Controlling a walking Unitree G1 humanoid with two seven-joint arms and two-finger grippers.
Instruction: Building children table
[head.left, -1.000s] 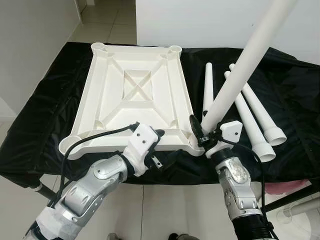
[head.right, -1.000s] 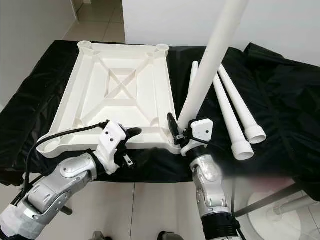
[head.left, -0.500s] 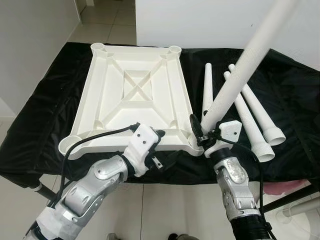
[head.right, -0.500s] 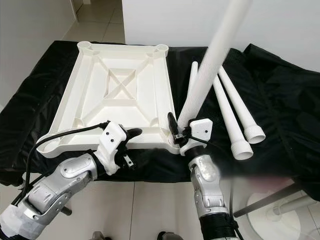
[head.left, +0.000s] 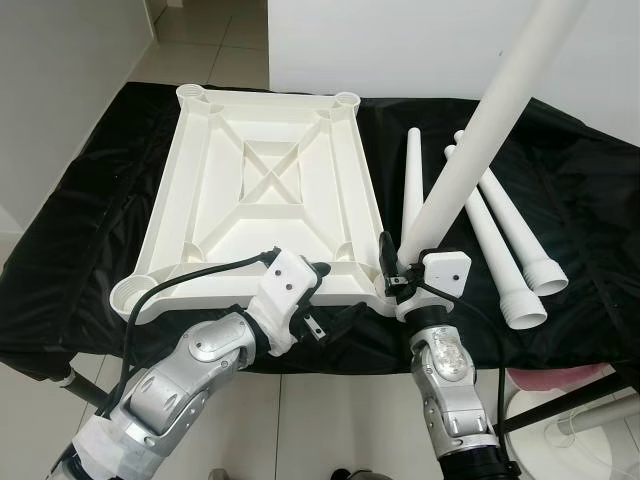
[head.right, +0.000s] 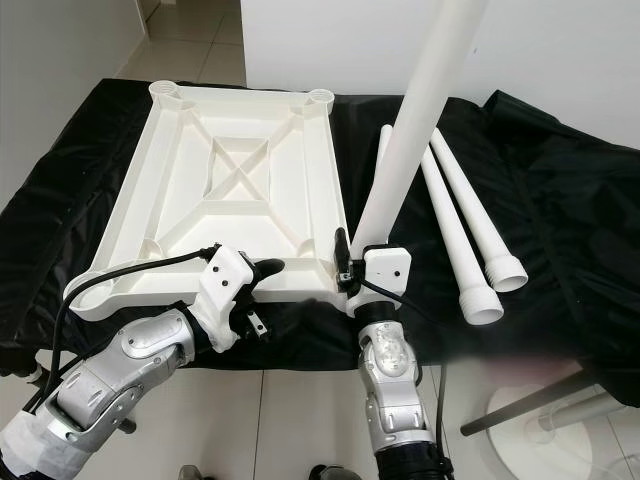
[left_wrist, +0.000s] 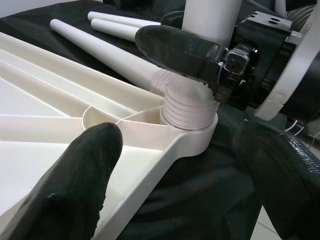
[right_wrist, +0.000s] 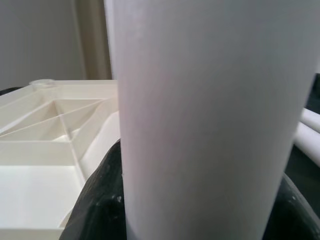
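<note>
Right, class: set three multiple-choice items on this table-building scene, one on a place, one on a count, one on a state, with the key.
1. The held leg stands in which socket of the tabletop?
A. near right corner
B. far left corner
C. centre

2. How many loose legs lie on the black cloth?
A. one
B. three
C. five

3. The right gripper is:
A. open and idle
B. shut on the leg
C. holding cloth

Key: 1 A, its threaded end sits in the near right socket; 2 B, three lie side by side; 3 B, black fingers clamp the leg.
</note>
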